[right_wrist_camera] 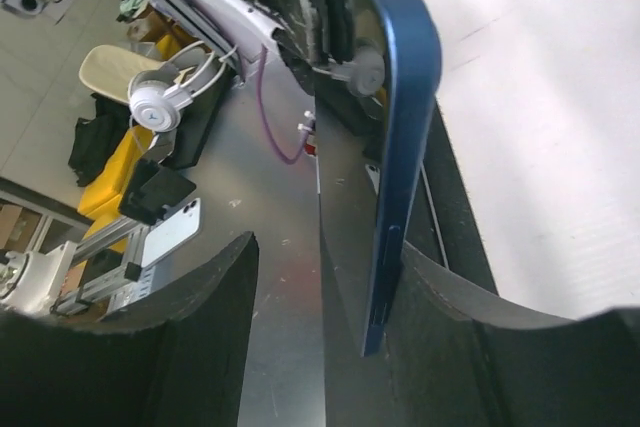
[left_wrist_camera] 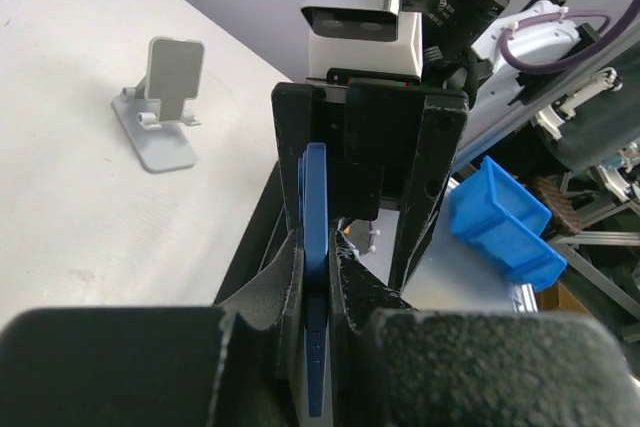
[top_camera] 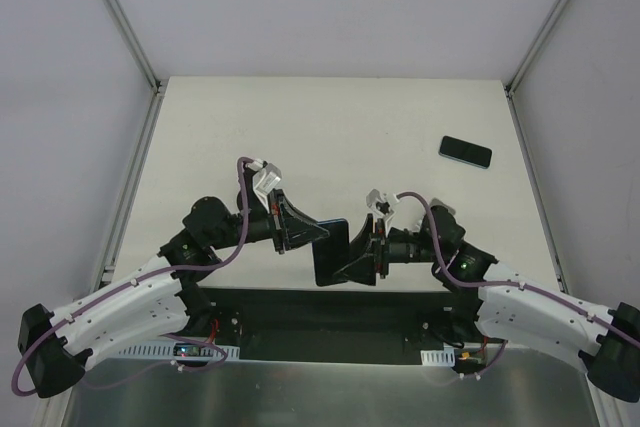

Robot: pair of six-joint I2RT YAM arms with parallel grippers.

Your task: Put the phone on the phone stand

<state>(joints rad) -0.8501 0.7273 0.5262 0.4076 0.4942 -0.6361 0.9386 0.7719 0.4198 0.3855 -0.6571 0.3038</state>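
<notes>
Phone (left_wrist_camera: 316, 187) edge-on in left tool (left_wrist_camera: 318, 272), its lower end in frame

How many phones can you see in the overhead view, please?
2. One dark phone lies flat on the table at far right; the blue phone is clamped in the left gripper. Others may be hidden.

Overhead view looking down on the table (top_camera: 330, 117), wrist views close along their fingers (left_wrist_camera: 120, 367), both sharing the phone (left_wrist_camera: 315, 207)
</notes>
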